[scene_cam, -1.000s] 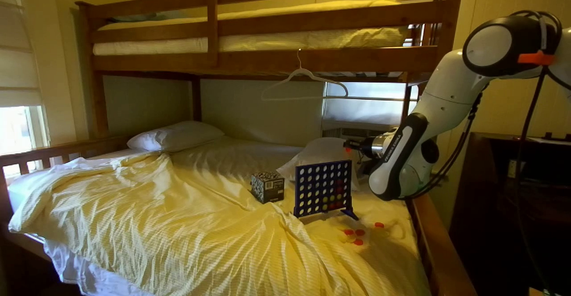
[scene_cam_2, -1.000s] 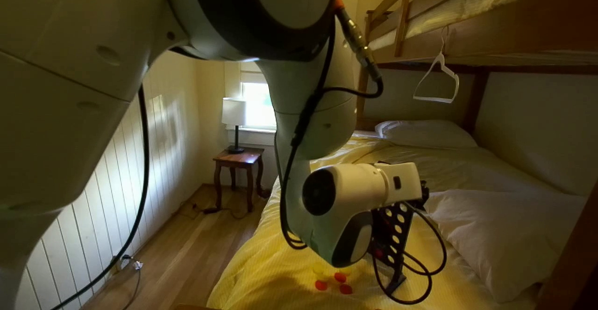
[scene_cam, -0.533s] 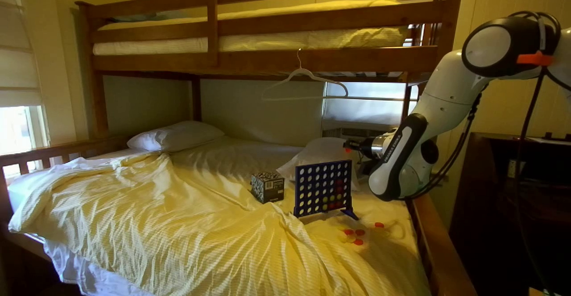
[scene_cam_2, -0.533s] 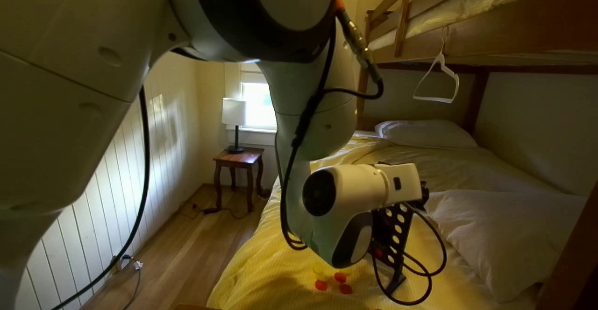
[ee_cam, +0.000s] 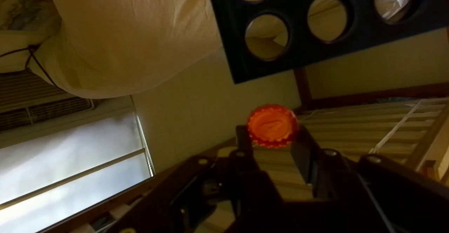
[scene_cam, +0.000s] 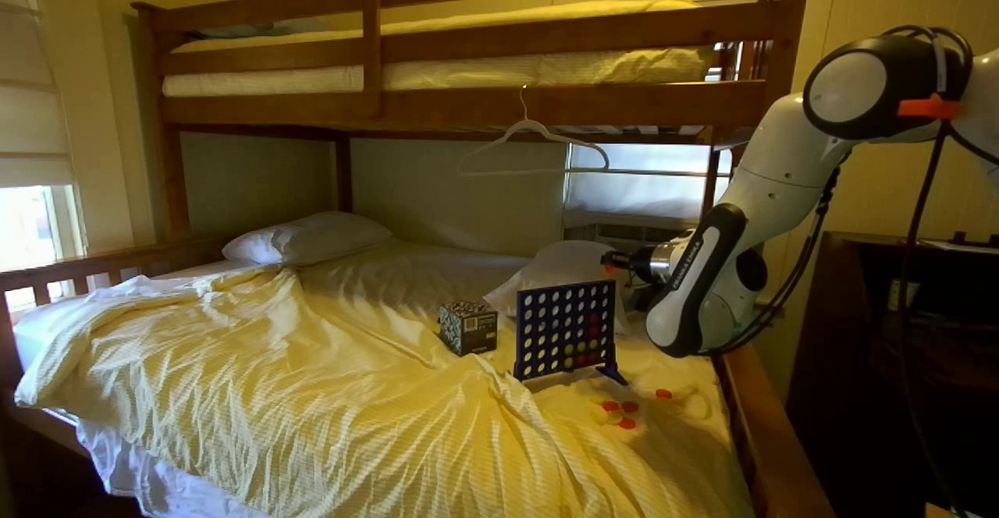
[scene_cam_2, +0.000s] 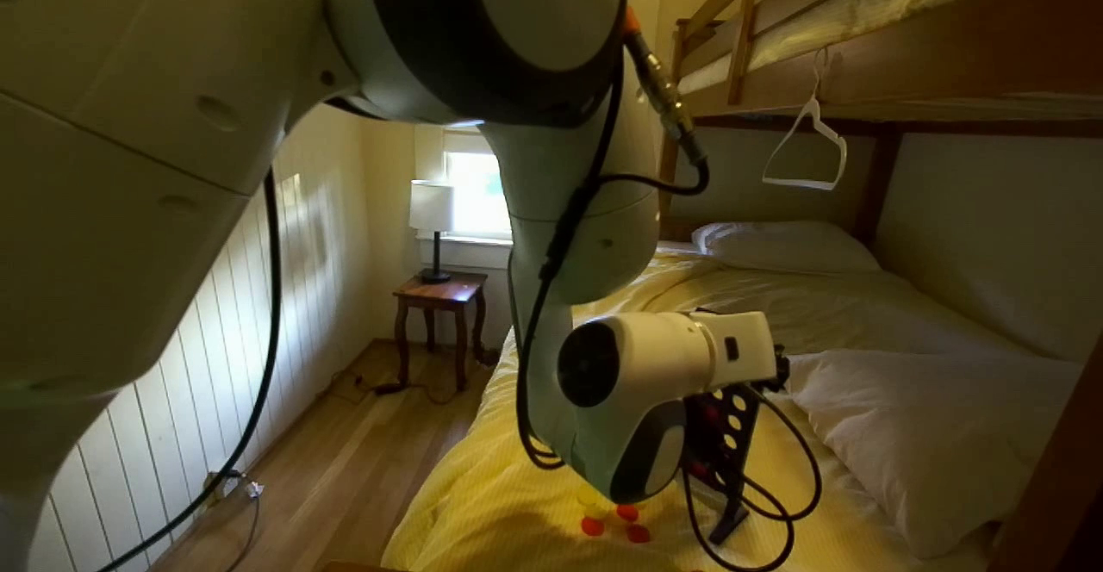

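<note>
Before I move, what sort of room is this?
Most likely a bedroom: there is a wooden bunk bed, a white pillow, and a lamp standing on a small table.

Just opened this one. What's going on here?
A robot arm is holding a red disc in its gripper, near a top corner of an upright blue grid but apart from it. Several other discs sit in the grid, while loose red and yellow discs lie beside it on the yellow bedding.
</note>
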{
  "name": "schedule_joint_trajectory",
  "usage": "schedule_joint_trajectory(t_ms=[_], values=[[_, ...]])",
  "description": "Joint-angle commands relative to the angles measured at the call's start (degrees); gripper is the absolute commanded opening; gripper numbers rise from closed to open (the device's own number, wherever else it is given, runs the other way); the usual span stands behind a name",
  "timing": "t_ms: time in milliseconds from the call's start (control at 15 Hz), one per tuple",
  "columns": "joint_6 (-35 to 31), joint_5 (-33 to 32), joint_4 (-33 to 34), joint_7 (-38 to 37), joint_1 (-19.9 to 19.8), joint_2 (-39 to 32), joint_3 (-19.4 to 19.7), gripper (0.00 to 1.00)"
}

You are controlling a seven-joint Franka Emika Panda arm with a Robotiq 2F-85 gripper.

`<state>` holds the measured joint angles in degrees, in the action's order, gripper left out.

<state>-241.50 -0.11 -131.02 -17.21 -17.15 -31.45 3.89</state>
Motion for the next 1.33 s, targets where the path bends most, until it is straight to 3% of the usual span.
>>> schedule_joint_trajectory(t_ms=[0, 1267], values=[[-1.4, -0.5, -0.2, 0.3, 0.1, -0.6, 0.3, 0.09], [-1.4, -0.4, -0.1, 2.6, 0.7, -1.8, 0.5, 0.09]])
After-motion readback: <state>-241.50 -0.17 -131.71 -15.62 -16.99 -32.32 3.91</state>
